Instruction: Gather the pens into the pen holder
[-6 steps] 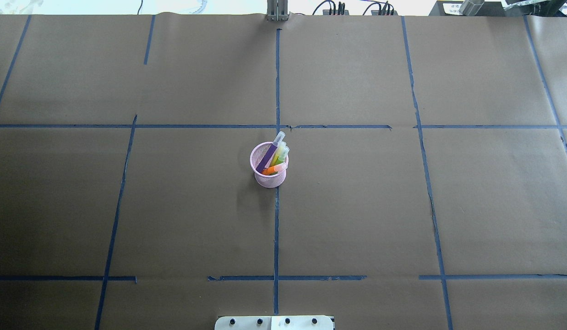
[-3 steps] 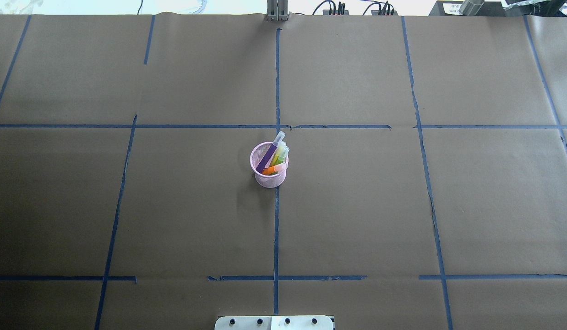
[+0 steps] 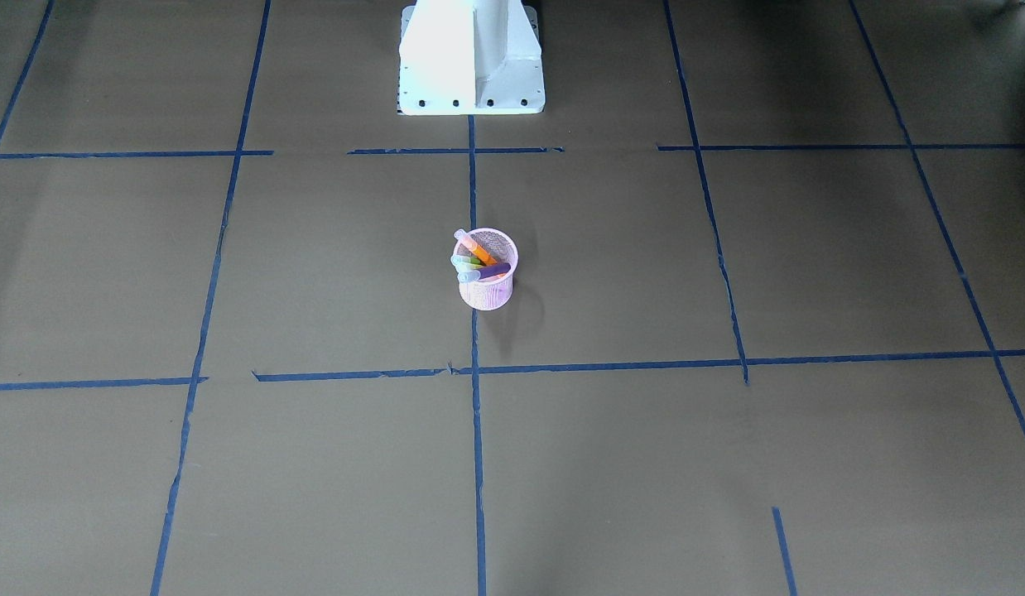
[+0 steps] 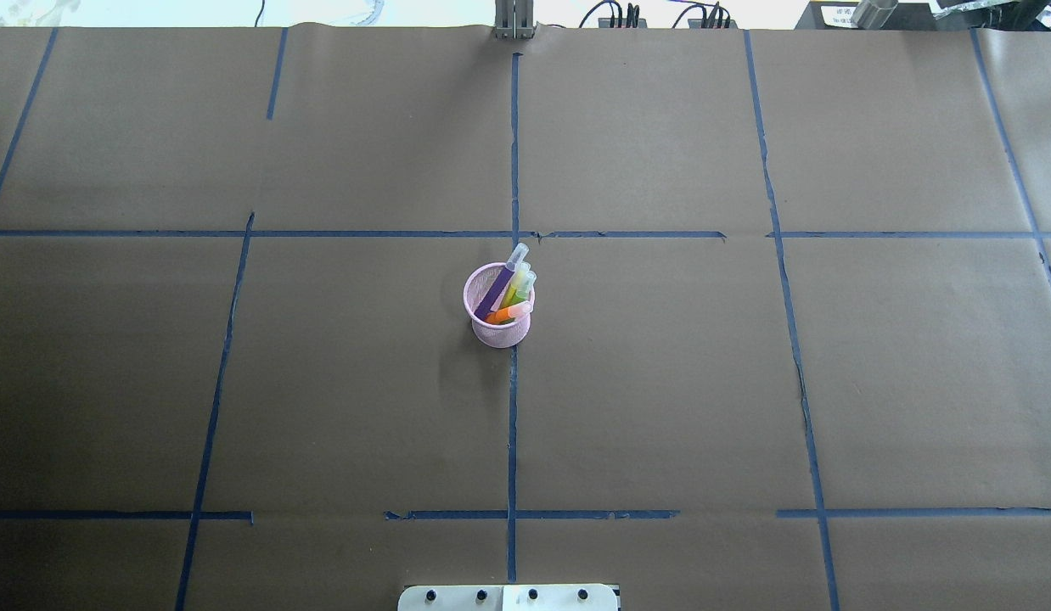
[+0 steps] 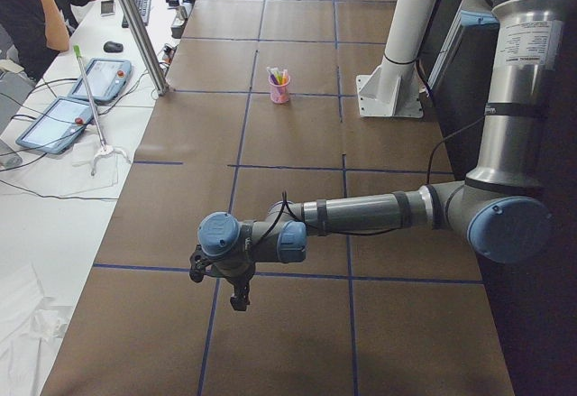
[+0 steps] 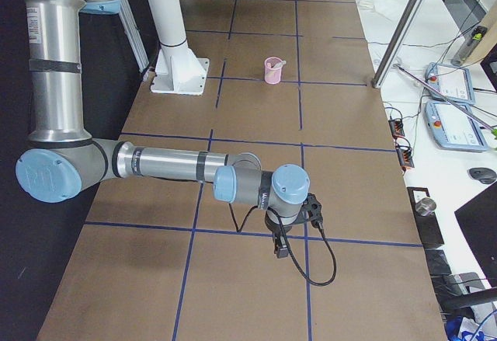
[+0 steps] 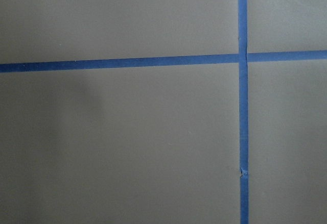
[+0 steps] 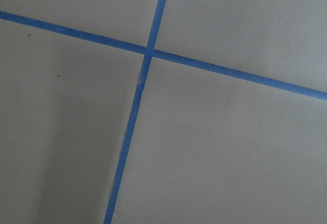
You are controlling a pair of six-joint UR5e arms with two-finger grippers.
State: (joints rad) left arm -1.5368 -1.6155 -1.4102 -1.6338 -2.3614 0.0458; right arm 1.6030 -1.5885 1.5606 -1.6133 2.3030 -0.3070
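Pen holder stands upright near the middle of the table, right on the centre blue tape line, approx. in line with the robot base; all four pens are inside it, none on the table.

Purple pen leans across the cup, cap end poking up past the far rim in the overhead view; green pen sits just beside it, same lean; orange pen lies lower and flatter, cap resting at the rim on the robot's right side. From the front-facing cam I read the same: four whitish caps bunched at one side of the rim, barrels running down into the mesh.

Both arms are parked well apart from the cup, low over the table ends; neither shows in the overhead or front views. Left hand hangs off the near arm in the left side view, over a tape crossing; I can't tell whether it's spread or pressed together. Right hand hangs likewise in the right side view, a cable looping under it; same there, can't tell. Neither has a pen in it as far as I can see.

Both wrist cams give me only brown table paper w/ crossing blue tape; no fingers in frame.
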